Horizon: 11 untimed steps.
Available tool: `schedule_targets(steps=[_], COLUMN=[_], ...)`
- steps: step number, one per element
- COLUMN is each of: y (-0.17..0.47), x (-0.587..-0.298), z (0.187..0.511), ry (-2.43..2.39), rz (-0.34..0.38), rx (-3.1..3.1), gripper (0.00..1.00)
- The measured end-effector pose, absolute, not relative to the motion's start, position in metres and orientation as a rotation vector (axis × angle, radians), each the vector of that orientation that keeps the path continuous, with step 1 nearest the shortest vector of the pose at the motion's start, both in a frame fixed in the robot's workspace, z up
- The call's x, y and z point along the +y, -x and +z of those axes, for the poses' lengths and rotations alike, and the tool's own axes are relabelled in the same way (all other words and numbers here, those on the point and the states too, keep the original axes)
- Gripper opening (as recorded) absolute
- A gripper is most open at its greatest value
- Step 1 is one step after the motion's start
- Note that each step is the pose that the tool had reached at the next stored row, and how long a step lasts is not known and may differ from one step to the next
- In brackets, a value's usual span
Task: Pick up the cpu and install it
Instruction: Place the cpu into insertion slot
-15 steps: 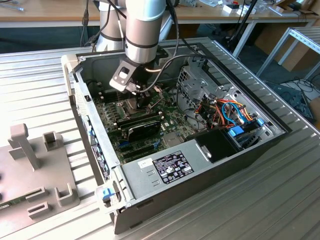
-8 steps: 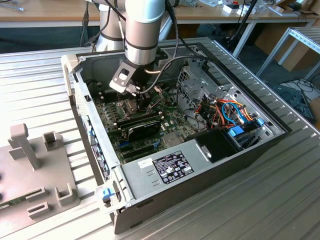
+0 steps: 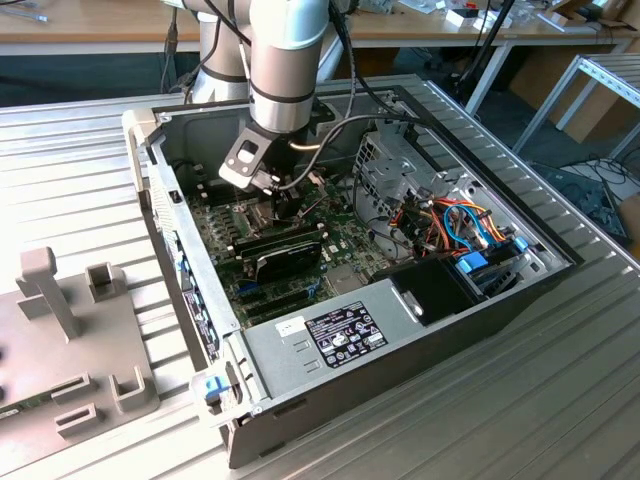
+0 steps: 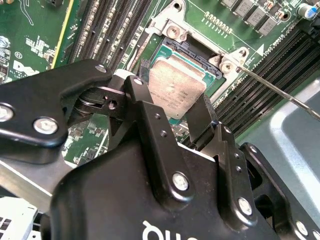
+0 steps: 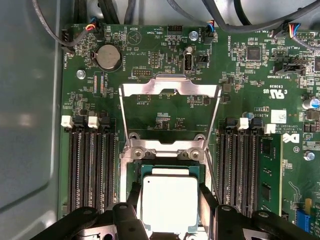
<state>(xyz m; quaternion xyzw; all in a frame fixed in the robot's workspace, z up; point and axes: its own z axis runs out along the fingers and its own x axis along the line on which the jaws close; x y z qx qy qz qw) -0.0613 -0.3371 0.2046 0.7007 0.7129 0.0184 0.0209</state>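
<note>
The cpu (image 4: 176,89) (image 5: 170,204), a small square chip with a dull silver top, sits between my two black fingers in both wrist views. My gripper (image 4: 172,94) (image 5: 171,196) is shut on it by two opposite edges. It hangs right over the dark socket (image 4: 186,46) (image 5: 170,168) on the green motherboard, slightly tilted to it; whether it touches the socket I cannot tell. The shiny retention frame (image 5: 170,90) is swung open beyond the socket. In the exterior view my gripper (image 3: 283,205) reaches down into the open computer case (image 3: 250,345).
Black memory slots (image 5: 92,170) (image 5: 240,165) flank the socket. A thin metal lever (image 4: 280,91) sticks out beside it. A black card (image 3: 285,250), a power supply (image 3: 335,335) and coloured cables (image 3: 460,225) crowd the case. A grey fixture (image 3: 60,300) stands at the exterior view's left.
</note>
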Motion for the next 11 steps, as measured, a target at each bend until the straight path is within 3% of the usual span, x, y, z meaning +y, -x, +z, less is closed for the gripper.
schedule_targets(steps=[11], y=[0.0614], x=[-0.3365], z=[0.2034], ry=[-2.174], rz=[0.061], rx=[2.211], gripper=[0.55])
